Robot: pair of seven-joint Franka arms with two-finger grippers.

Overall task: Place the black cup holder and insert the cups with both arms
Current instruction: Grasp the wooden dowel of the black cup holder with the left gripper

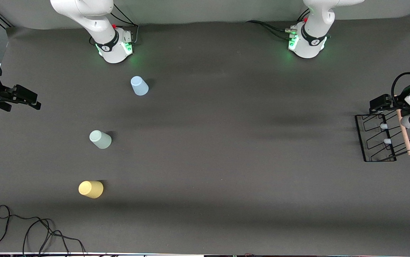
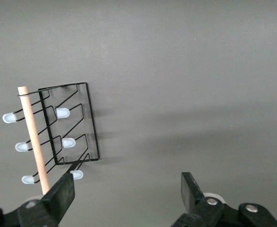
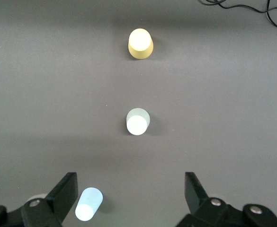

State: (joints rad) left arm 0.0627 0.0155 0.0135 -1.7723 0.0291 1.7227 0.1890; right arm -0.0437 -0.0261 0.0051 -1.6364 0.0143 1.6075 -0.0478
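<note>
On the dark grey desk (image 1: pixel 226 150) the black cup holder (image 1: pixel 381 137) stands at the left arm's end, its wooden rod running toward the front camera, just under the spread, empty left gripper (image 2: pixel 129 194); the right gripper (image 3: pixel 131 196), also spread and empty, waits near the cups (image 1: pixel 100 139).

The middle of the table (image 1: pixel 226 142) lies bare between the black cup holder (image 1: pixel 379 137) at the left arm's end and the three cups toward the right arm's end. The light blue cup (image 1: pixel 139 86), pale green cup (image 1: pixel 100 139) and yellow cup (image 1: pixel 91 189) stand well apart, with open gaps between them. Loose black cables (image 1: pixel 30 232) clutter the table's near corner by the yellow cup.
</note>
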